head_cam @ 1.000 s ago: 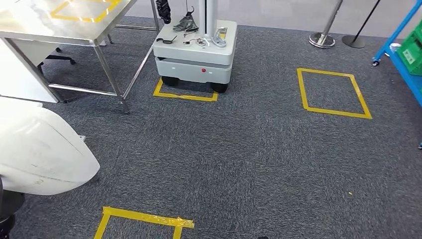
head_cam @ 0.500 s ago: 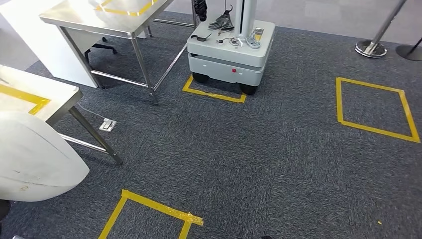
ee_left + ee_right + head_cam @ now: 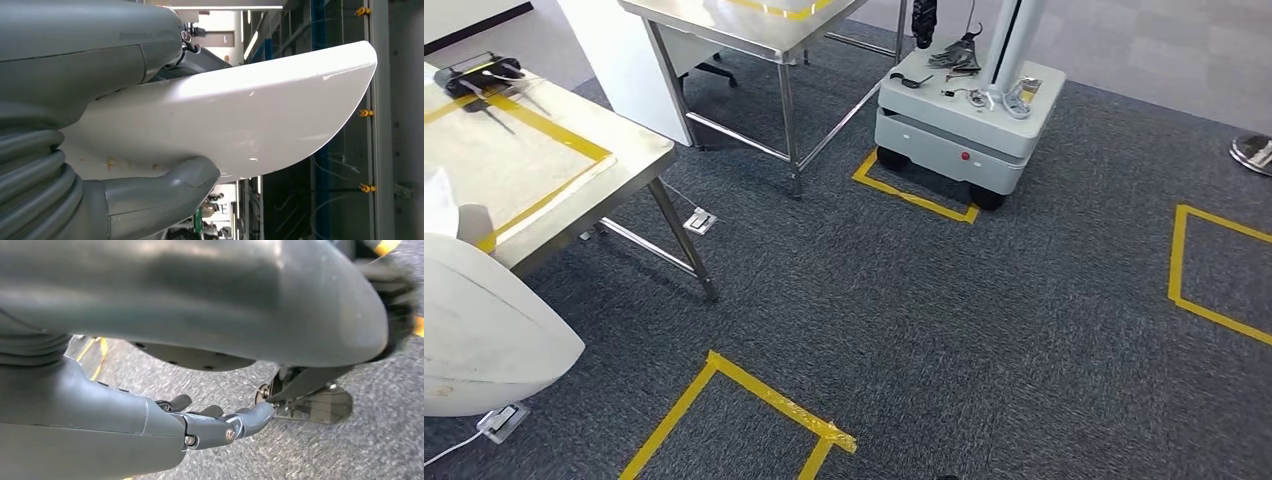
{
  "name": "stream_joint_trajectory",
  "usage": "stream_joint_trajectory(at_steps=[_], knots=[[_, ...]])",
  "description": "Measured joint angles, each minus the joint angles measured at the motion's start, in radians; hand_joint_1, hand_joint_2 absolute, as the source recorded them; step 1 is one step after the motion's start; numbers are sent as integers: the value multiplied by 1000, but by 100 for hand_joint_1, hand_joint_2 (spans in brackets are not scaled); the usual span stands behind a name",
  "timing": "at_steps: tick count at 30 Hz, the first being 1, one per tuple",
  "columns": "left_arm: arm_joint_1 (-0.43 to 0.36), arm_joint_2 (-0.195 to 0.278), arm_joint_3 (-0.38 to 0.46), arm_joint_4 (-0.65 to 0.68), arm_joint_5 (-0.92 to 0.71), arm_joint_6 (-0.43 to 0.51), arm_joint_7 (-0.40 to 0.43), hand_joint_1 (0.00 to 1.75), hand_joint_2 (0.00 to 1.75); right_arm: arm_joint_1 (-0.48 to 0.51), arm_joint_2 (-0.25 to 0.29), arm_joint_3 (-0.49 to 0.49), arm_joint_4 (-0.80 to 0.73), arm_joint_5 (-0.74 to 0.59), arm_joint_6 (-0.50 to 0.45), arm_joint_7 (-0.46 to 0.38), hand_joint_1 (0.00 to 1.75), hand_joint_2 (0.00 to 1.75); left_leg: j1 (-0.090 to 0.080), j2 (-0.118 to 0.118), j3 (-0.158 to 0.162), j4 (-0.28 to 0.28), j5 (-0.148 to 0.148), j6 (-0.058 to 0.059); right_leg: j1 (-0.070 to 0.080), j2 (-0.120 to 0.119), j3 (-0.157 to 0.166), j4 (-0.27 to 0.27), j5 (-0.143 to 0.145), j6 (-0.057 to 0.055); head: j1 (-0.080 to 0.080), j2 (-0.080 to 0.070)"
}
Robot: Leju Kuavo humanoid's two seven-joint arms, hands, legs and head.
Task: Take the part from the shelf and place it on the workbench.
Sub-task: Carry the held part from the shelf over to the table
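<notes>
Left hand (image 3: 100,165) is gripping the large white curved plastic part (image 3: 240,120), thumb beneath it; in the head view the part is sitting beside the steel workbench's (image 3: 544,170) near corner. Right hand (image 3: 200,425) is hanging over carpet, fingers extended, holding nothing.

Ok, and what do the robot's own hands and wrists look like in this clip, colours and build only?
In its wrist view the left hand has a smooth grey shell, a thick grey thumb and a grey ribbed cover at the wrist. In the other wrist view the right hand is a dull grey casing leading into darker, slimmer segmented fingers with small round screw heads showing. No markings are visible on either, but a small black connector with thin cables shows at the top edge of the left hand's shell.
</notes>
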Motion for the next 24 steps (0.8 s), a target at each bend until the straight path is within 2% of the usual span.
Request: stream_joint_trajectory(at_steps=[1, 2, 4, 5, 6, 7, 8, 9, 10, 12, 13, 14, 15, 16, 17, 19, 20, 21, 22, 23, 24], knots=[[1, 0, 2, 0, 0, 0, 0, 175, 175, 0, 0, 0, 0, 0, 0, 0, 0, 0, 1, -15, -1, 2, 0, -1, -2, 2, 2, -10, 19, 0, 0, 0], [1, 0, 5, 0, 0, 0, 0, 175, 175, 0, 0, 0, 0, 0, 0, 0, 0, 0, 3, -31, -1, 4, 0, -4, -5, 9, 23, -59, 54, 0, 0, 0], [1, 0, 8, 0, 0, 0, 0, 175, 175, 0, 0, 0, 0, 0, 0, 1, 0, 0, 6, -59, -6, 12, -2, -14, -12, 59, 84, -199, 119, 1, 0, 0], [1, 1, 9, 0, 0, 0, 0, 175, 175, -1, 0, 0, 0, 0, 0, 1, 0, 0, 6, -72, -10, 15, -2, -22, -14, 81, 104, -247, 134, 1, 0, 0], [1, 1, 10, 0, 0, 0, 0, 175, 175, -1, 1, 0, 0, 0, 0, 1, 0, 0, 7, -84, -15, 15, -1, -31, -14, 96, 113, -270, 137, -1, -1, 0], [3, 2, 12, 0, 1, -1, 0, 175, 175, -2, 1, 0, 0, 1, 0, 1, 0, 0, 7, -97, -21, 13, 2, -40, -12, 94, 114, -275, 135, -5, -1, 0], [5, 5, 15, 0, 4, -2, -1, 175, 175, -2, 2, 0, 0, 2, 0, 2, 0, 0, 9, -108, -25, 8, 7, -48, -12, 79, 115, -277, 138, -12, -1, 0], [6, 10, 21, 1, 11, -4, -2, 175, 175, -3, 2, -1, 0, 3, 0, 3, 0, 0, 11, -98, -29, 9, 7, -53, -12, 65, 118, -280, 141, -20, -1, 0], [4, 19, 26, 4, 22, -5, -2, 175, 175, -3, 3, -1, 0, 5, 0, 4, 0, 0, 9, -70, -38, 22, -2, -57, -13, 50, 120, -285, 144, -29, -2, 0], [-14, 47, 34, 17, 52, -6, 1, 175, 175, -3, 4, -1, 0, 9, 0, 11, 0, 0, 6, 7, -76, 108, -54, -60, -10, 17, 122, -290, 147, -42, -5, 0], [-26, 62, 36, 26, 68, -6, 4, 175, 175, -3, 4, -1, 0, 12, 0, 15, 0, 0, 5, 29, -107, 174, -88, -62, -8, 0, 122, -290, 147, -46, -6, 0], [-33, 74, 36, 36, 80, -5, 8, 175, 175, -3, 5, -1, 0, 13, 0, 18, 0, 0, 5, 36, -134, 236, -114, -64, -5, -17, 122, -290, 145, -48, -6, 0], [-36, 83, 37, 44, 88, -4, 13, 175, 175, -3, 5, -1, 0, 14, 0, 20, 0, 0, 5, 39, -149, 274, -123, -65, -4, -34, 122, -289, 144, -49, -6, 0], [-38, 89, 38, 49, 91, -3, 17, 175, 175, -5, 5, -1, 0, 13, 0, 22, 0, 0, 5, 41, -146, 274, -113, -65, -3, -49, 123, -288, 142, -50, -6, 0], [-39, 92, 38, 52, 90, -1, 21, 175, 175, -7, 5, -1, 0, 13, 0, 25, 0, 0, 5, 46, -123, 236, -86, -63, -2, -63, 124, -286, 140, -49, -6, 0], [-45, 93, 38, 53, 84, 3, 26, 175, 175, -11, 7, -1, 0, 12, 0, 29, 0, 0, 0, 83, -50, 104, -30, -55, 0, -87, 128, -283, 133, -44, -6, 0], [-47, 93, 38, 53, 82, 4, 28, 175, 175, -12, 8, -1, 0, 11, 0, 29, 0, 0, -4, 101, -22, 55, -15, -48, 3, -96, 130, -281, 130, -39, -6, 0], [-49, 94, 37, 53, 80, 5, 29, 175, 175, -14, 8, -1, 0, 11, 0, 30, 0, 0, -8, 113, -9, 27, -10, -40, 5, -105, 133, -280, 127, -34, -6, 0], [-50, 94, 37, 53, 79, 5, 29, 175, 175, -15, 9, -1, 0, 9, 0, 29, 0, 0, -12, 111, -8, 22, -12, -32, 7, -114, 135, -281, 127, -29, -5, 0], [-51, 95, 37, 53, 78, 5, 30, 175, 175, -16, 9, -1, 0, 6, 0, 29, 0, 0, -11, 98, -9, 20, -9, -26, 8, -125, 138, -283, 126, -24, -5, 0], [-52, 95, 37, 53, 76, 5, 31, 175, 175, -18, 10, -2, 0, 3, 0, 29, 0, 0, -9, 86, -11, 18, -6, -20, 6, -126, 139, -282, 123, -17, -5, 0]])
